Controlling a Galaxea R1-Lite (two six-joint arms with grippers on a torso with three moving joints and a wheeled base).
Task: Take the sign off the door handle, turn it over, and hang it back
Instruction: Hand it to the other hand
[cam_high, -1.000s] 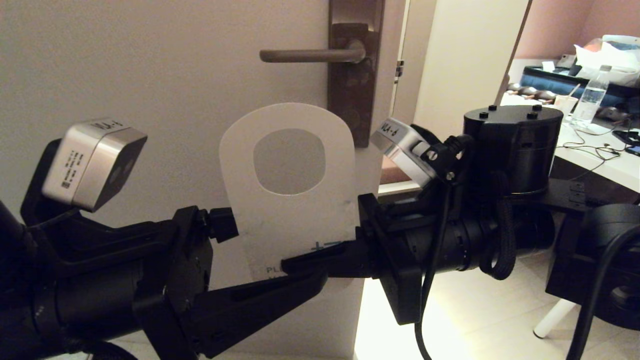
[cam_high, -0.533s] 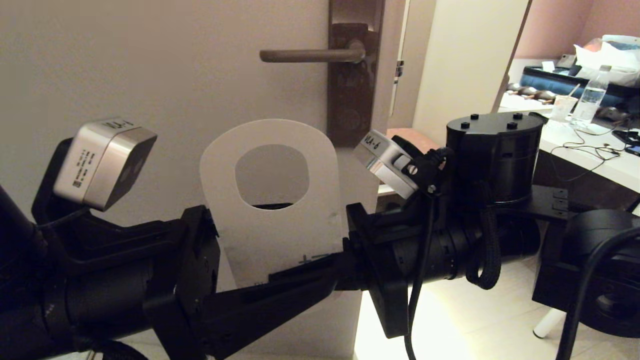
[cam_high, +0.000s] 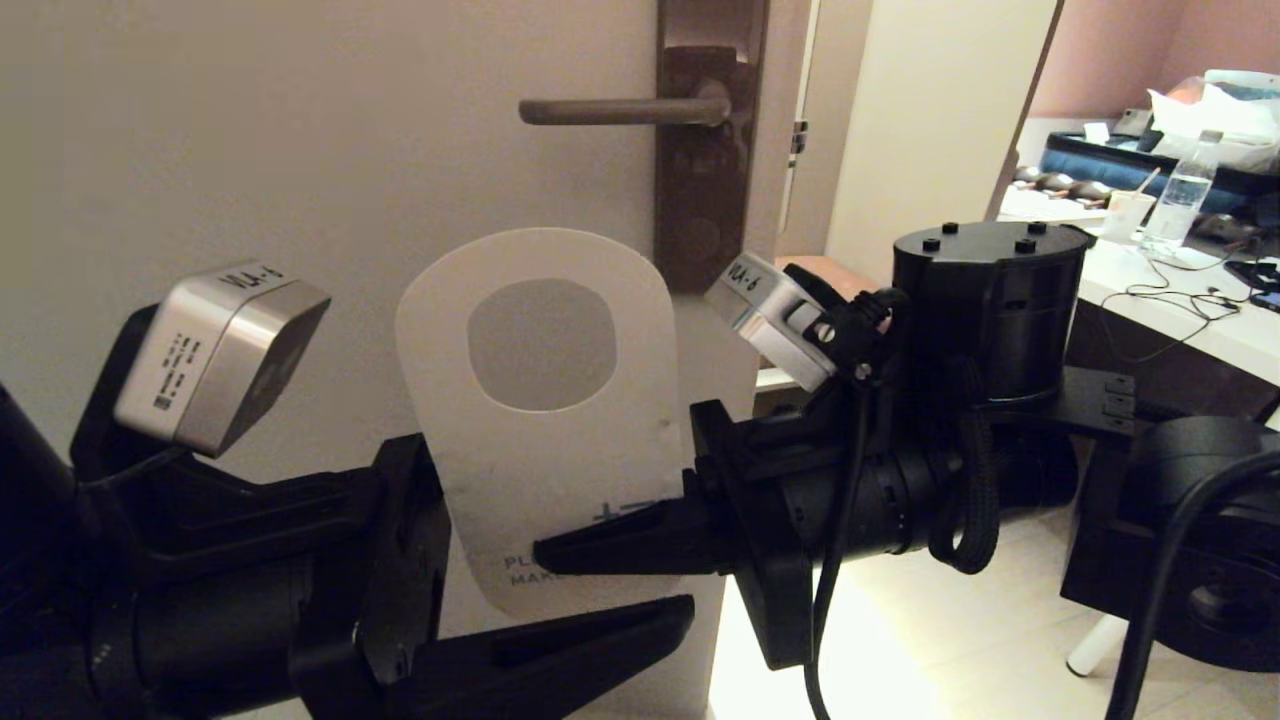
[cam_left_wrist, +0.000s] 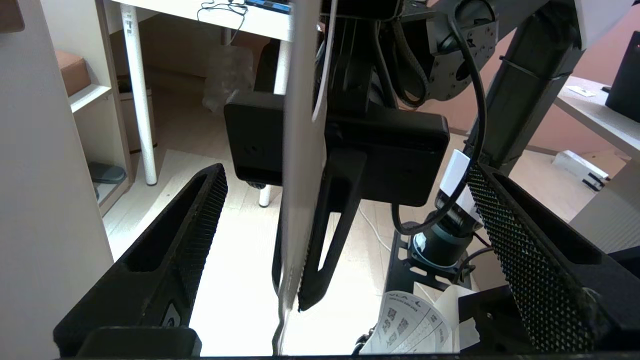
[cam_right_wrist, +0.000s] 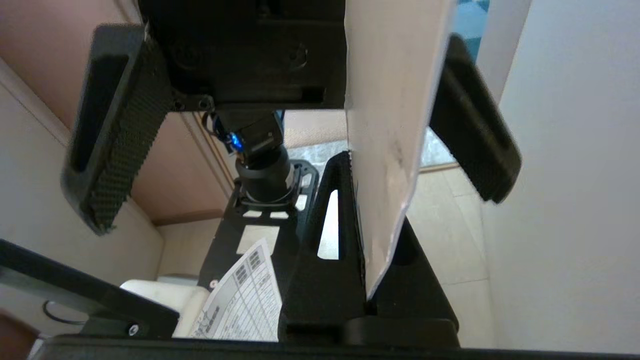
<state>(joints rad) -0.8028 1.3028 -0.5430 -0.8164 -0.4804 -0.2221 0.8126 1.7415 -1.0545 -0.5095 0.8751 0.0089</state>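
Standing behind everything, the door (cam_high: 300, 150) carries the door handle (cam_high: 620, 110), which is bare; the sign (cam_high: 545, 420) is off it and held upright below and slightly left of the lever, white face toward the head camera, oval hole uppermost. The turning-over step is judged to be in hand, and the re-hanging is judged not yet begun. The right pincer (cam_high: 600, 540) is clamped shut on the sign's lower edge from the right. The left pincer (cam_left_wrist: 345, 240) is spread wide, its fingers (cam_high: 560, 650) standing on either side of the card's plane without touching it. For the next move, the left pincer would need to close on the sign and the right one to let go, with the card kept from twisting in the grip.
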